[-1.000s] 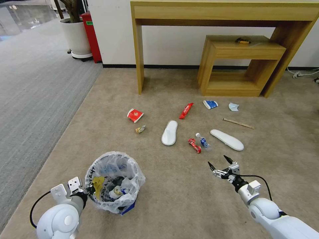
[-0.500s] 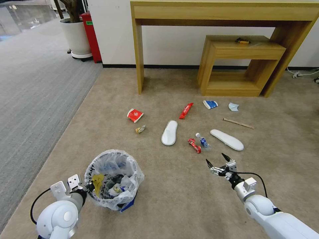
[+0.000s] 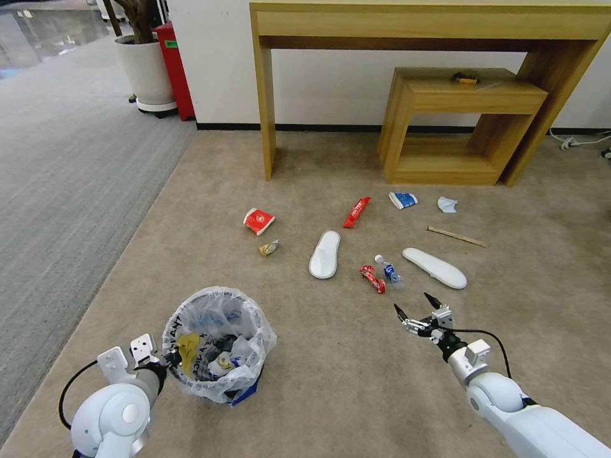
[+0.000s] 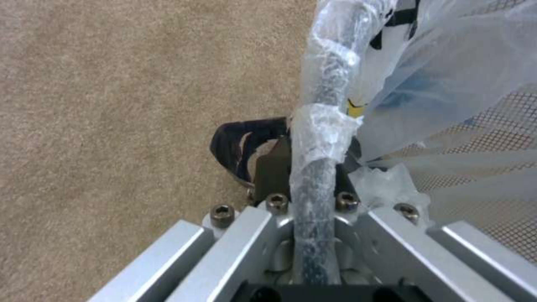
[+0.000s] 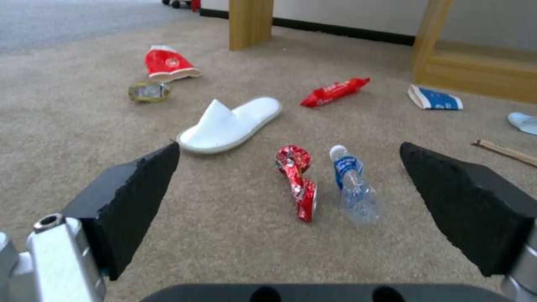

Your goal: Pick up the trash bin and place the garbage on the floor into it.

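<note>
Beige carpet, the floor [image 3: 344,381], carries everything in the head view. The trash bin [image 3: 218,343] sits low on the robot's left, its clear liner already holding some litter, and the left end effector [image 3: 167,360] is at its near rim, probably so the bin can be carried toward the mess. The garbage is strewn beyond: a white slipper [image 3: 325,254], a crumpled red can [image 3: 372,278] just beside a small clear bottle [image 3: 389,271], and a second slipper [image 3: 435,267]. The right end effector [image 3: 417,308] hovers near the can and bottle, spread wide and empty, likely lining up a pick.

From the left wrist, the left end effector [image 4: 313,167] is clamped on the bin's bag-wrapped rim [image 4: 324,126], one finger outside, mesh wall beside it.

From the right wrist, the right end effector [image 5: 291,155] has its black pads [image 5: 134,176] far apart, touching nothing; the red can [image 5: 298,180] and bottle [image 5: 352,184] lie between them on the carpet, the slipper [image 5: 232,123] farther off.
</note>
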